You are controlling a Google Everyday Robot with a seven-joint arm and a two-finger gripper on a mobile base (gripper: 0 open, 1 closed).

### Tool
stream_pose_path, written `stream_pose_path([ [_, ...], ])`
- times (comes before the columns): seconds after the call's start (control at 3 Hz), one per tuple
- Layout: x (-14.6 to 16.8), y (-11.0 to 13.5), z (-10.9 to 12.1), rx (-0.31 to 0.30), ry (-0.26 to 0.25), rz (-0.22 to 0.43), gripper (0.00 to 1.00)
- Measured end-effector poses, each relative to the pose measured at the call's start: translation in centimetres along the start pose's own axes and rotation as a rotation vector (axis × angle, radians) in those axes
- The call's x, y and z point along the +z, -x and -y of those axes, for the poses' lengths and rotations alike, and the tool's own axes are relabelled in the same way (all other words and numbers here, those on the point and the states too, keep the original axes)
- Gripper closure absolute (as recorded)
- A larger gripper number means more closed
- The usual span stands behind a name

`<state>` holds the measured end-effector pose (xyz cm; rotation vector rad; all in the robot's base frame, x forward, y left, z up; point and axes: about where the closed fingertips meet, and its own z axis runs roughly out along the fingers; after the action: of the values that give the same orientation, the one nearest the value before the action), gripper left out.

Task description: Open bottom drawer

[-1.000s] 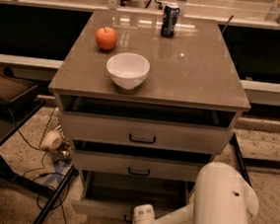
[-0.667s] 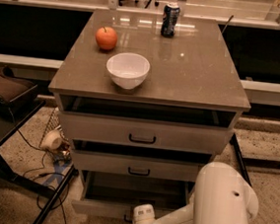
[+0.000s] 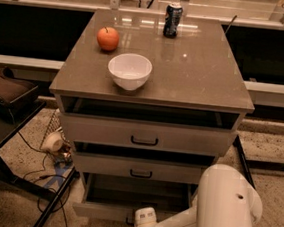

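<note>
Unmoved since a second ago: end effector (image 3: 140,222) low at the front of the pulled-out bottom drawer (image 3: 124,196), grip impossible to tell, then middle drawer (image 3: 141,169), top drawer (image 3: 145,135), and white bowl (image 3: 129,70), apple (image 3: 108,38), can (image 3: 173,20) on the table (image 3: 207,66).

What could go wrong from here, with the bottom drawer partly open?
The gripper sits low at the front of the bottom drawer, where the handle is hidden, so any hold on it may slip. The middle drawer stands slightly out just above, and the arm could bump it when lifting.
</note>
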<state>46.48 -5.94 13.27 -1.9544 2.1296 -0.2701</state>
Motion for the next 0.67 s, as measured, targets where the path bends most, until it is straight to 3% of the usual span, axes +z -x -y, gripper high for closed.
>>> stream_pose_path([
  [0.67, -0.28, 0.12, 0.08, -0.007, -0.010, -0.004, 1.00],
])
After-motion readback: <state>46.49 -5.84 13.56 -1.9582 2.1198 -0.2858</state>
